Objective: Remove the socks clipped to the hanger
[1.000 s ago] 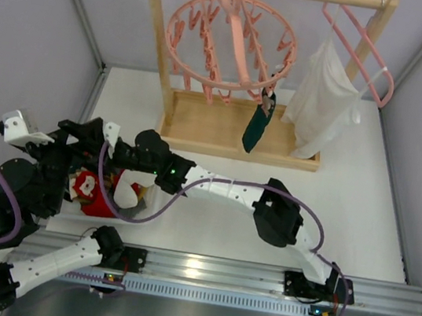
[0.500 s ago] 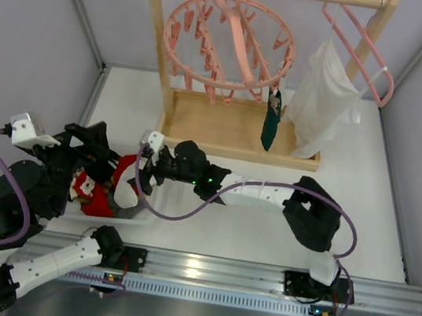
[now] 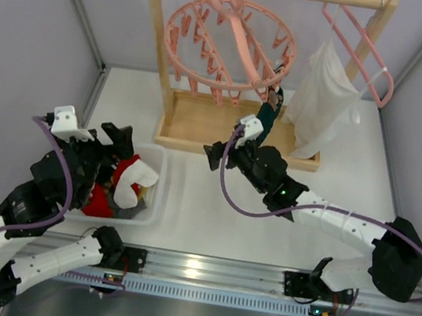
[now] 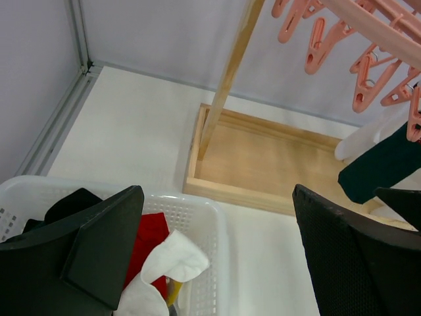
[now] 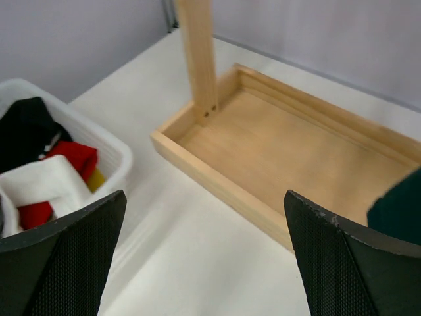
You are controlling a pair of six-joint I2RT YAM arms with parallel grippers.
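Observation:
The round pink hanger hangs from the wooden rail, its clips showing in the left wrist view. One dark teal sock stays clipped at its right side. Other socks lie in the white basket: a white one on top, red below. My right gripper is open and empty, low in front of the rack's base, left of and below the teal sock. My left gripper hangs open and empty over the basket.
The wooden rack's tray base stands behind the right gripper, its post at the left. A large white garment on a plain pink hanger hangs at the right. Grey walls close both sides.
My right gripper opened at the basket, left a dark sock there, and swung right and back toward the rack. The left arm shifted slightly over the basket.

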